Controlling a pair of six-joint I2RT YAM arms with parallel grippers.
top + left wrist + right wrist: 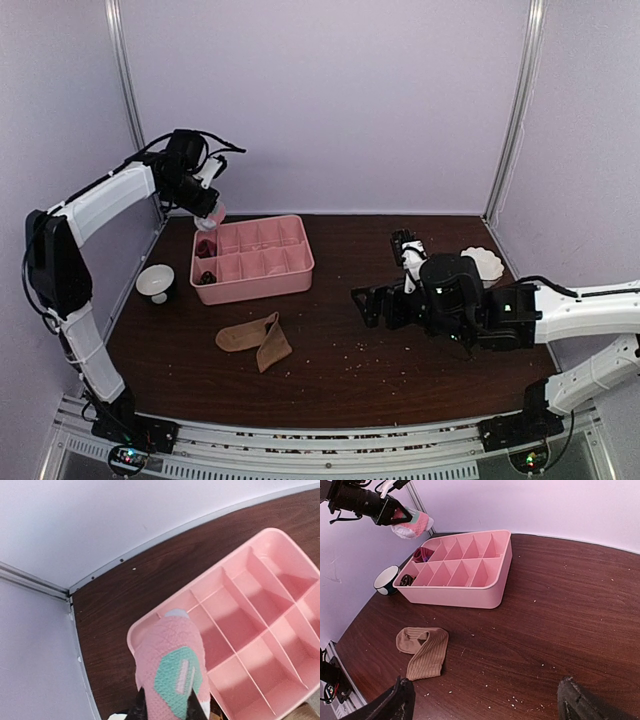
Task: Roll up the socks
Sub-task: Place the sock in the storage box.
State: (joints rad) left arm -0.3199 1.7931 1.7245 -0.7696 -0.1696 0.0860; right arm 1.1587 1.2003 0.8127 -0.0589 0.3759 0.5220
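Observation:
My left gripper (207,208) hangs above the back left corner of the pink tray (256,291), shut on a rolled pink sock (211,216). In the left wrist view the pink sock (170,675), with its mint-green patch, sits between the dark fingers of the left gripper (167,710), over the tray's corner (131,637). The tan socks (255,340) lie bent in a V on the table in front of the tray. My right gripper (385,275) stands wide open at mid-right, holding nothing. Its view shows the tan socks (422,647) ahead on the left of the right gripper (487,705).
A dark red bundle (205,247) lies in the tray's back left compartment, a dark item (207,278) in the one in front. A white cup (155,282) stands left of the tray and a white scalloped dish (485,262) at far right. Crumbs dot the table.

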